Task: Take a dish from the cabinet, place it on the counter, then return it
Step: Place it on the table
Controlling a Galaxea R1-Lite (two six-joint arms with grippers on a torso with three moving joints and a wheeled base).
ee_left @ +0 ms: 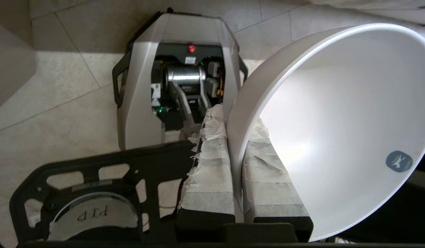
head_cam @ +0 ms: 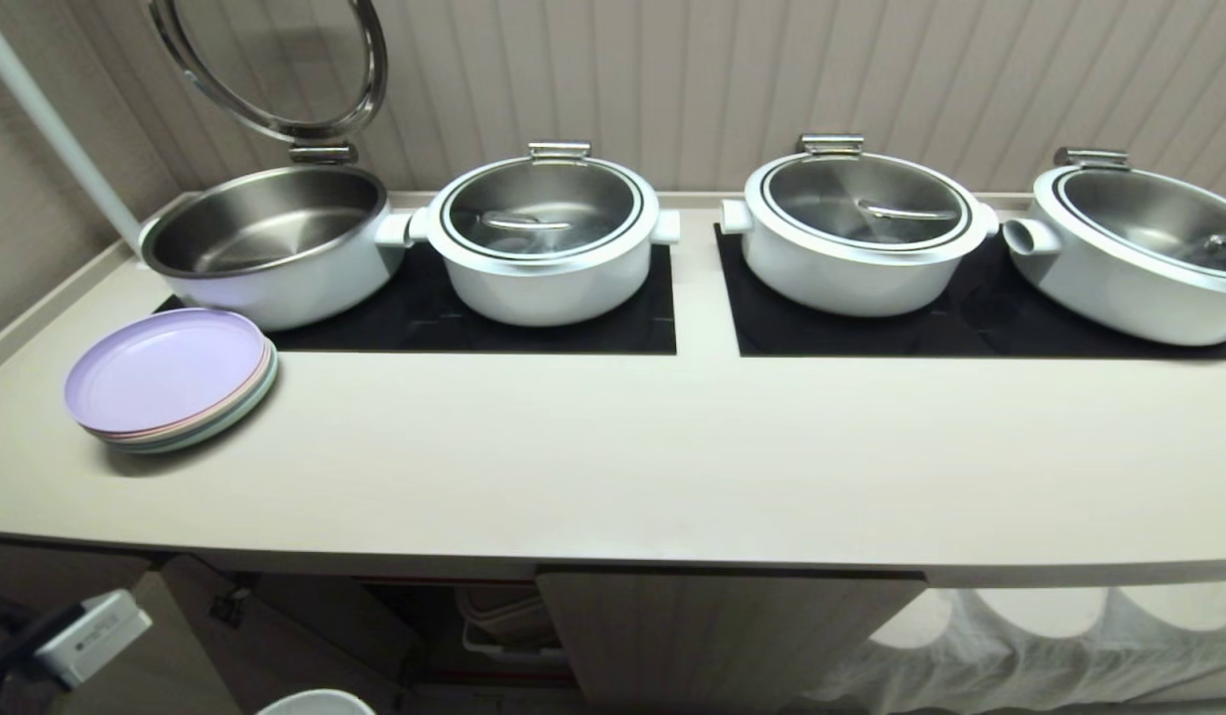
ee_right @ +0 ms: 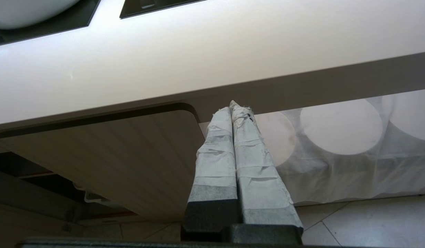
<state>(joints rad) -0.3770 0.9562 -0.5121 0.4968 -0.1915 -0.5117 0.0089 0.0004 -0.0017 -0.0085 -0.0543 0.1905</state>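
Left gripper [ee_left: 237, 144] astride dish [ee_left: 336, 131] rim

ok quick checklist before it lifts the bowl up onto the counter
1. Grip: left hand is shut on the bowl, fingers pinching its rim from both sides. Ok.
2. Bowl contents: the inside looks empty. Ok.
3. Landing spot: bare counter in front of the pots. Ok.
4. Obstacles: stack of plates sits at the counter's left end, so aim right of it. Ok.
5. Right hand: shut, empty, parked below the counter edge. Ok.
6. Clearance under the counter lip: cannot tell.
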